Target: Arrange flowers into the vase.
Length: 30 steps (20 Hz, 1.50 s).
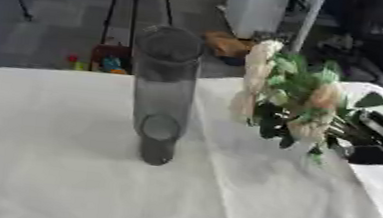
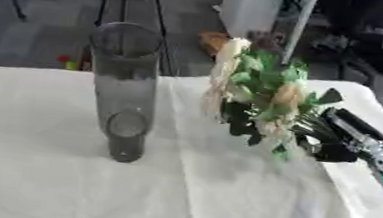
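Observation:
A tall clear glass vase [image 1: 162,93] stands upright on the white tablecloth [image 1: 74,180], left of centre, with nothing in it. To its right a bunch of cream and peach flowers [image 1: 288,98] with green leaves hangs above the cloth, heads pointing up and left. My right hand [image 2: 346,141] comes in from the right edge and is shut on the stems at the bunch's lower right. The flower heads are about level with the vase's rim and a little apart from it. My left hand shows in neither view.
The table's far edge runs just behind the vase. Beyond it lie a dark floor, tripod legs [image 1: 121,9], a white cabinet [image 1: 257,9] and small coloured objects [image 1: 103,63]. The cloth has a fold [image 1: 224,174] running down from the vase's right.

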Available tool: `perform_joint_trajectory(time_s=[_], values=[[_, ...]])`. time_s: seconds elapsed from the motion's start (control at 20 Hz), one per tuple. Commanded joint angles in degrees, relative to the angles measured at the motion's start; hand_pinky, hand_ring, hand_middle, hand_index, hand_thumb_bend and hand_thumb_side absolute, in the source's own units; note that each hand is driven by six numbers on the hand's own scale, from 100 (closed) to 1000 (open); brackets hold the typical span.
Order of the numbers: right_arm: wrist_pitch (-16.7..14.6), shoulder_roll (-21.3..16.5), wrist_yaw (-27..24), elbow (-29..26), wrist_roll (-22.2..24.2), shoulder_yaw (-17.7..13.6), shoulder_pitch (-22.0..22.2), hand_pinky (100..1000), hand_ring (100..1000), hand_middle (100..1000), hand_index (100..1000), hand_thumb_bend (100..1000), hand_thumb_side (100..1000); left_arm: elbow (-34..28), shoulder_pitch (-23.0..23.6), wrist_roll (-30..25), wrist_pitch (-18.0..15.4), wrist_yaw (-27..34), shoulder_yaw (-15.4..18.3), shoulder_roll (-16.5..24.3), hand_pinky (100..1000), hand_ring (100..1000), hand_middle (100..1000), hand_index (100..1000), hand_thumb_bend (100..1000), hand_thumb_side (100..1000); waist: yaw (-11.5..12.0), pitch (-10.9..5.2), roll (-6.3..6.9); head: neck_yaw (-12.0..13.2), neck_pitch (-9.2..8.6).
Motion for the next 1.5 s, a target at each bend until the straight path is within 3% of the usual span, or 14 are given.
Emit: perform_joint_trajectory(time_s=[0.05, 0.55, 1.1, 1.5], values=[[1.3, -4.0, -6.2, -3.4, 1.8, -1.4, -1.1, 100, 100, 100, 114, 100, 240, -0.8, -0.3, -0.1, 0.0, 0.4, 0.2, 1.1, 674, 1000, 935, 964, 100, 980, 0.0, -1.60, -0.35, 0.2, -0.03], [5.9, -6.1, -21.3, -9.9, 5.3, -2.5, -4.0, 100, 100, 100, 109, 100, 237, -0.8, -0.2, -0.5, -0.1, 0.9, 0.1, 1.6, 674, 1000, 934, 964, 100, 979, 1.2, -2.31, -1.13, 0.7, 0.43], [12.9, -4.9, -35.3, -13.0, 8.7, -2.5, -10.1, 100, 100, 100, 107, 100, 237, -0.8, 0.0, -1.1, 0.4, 1.2, -0.3, 1.7, 674, 1000, 936, 964, 100, 983, 2.9, -2.51, -2.57, 0.0, 0.38], [18.2, -3.6, -47.7, -14.1, 8.7, -3.3, -14.8, 100, 100, 100, 109, 100, 234, -0.8, 0.0, -1.4, 0.4, 1.3, -0.5, 1.9, 674, 1000, 936, 964, 100, 982, 4.2, -2.65, -3.20, -1.0, 0.02]])
